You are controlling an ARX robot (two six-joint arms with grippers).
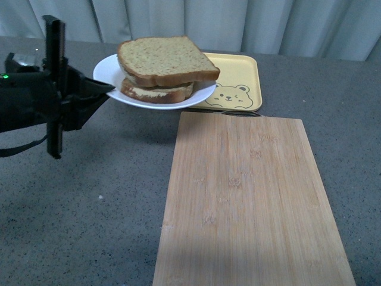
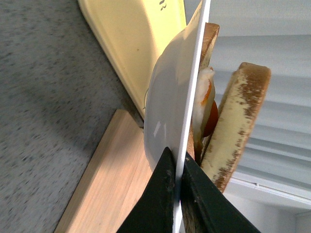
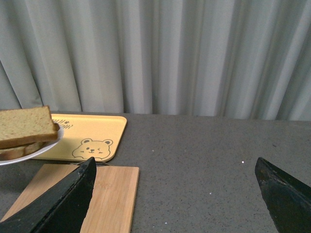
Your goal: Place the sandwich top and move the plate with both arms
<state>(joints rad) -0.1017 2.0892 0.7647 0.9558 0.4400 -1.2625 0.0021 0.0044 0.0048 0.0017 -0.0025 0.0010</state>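
- First, pinches the thin rim of the plate point(image 2: 165, 97) between the two dark fingers point(image 2: 160, 194) of the left gripper point(image 2: 177, 158): one finger on the underside, one on the upper face, closed tight.
- Seen from the front, meets the plate's point(image 1: 107, 71) left edge with the left gripper point(image 1: 104, 89) and holds it clear of the grey table point(image 1: 89, 202), with a shadow beneath.
- Carries a stacked sandwich: the sandwich top point(image 1: 164, 59) lying flat and uppermost, overhanging the smaller lower slices point(image 1: 155, 92).
- Shows, in the left wrist view, a fried egg point(image 2: 206, 94) between the plate and the sandwich top point(image 2: 243, 121).
- Overlaps, on the far right side, the yellow bear-printed tray point(image 1: 241, 80) lying just behind the bamboo cutting board point(image 1: 250, 202).
- Spreads the right gripper point(image 3: 175, 162) wide, jaws well apart and holding nothing, above the table, to the right of the board.
- Frames, from that wrist, the sandwich top point(image 3: 24, 126) at one edge, the tray point(image 3: 92, 131), the board point(image 3: 112, 194) and a pale curtain point(image 3: 170, 53) behind.
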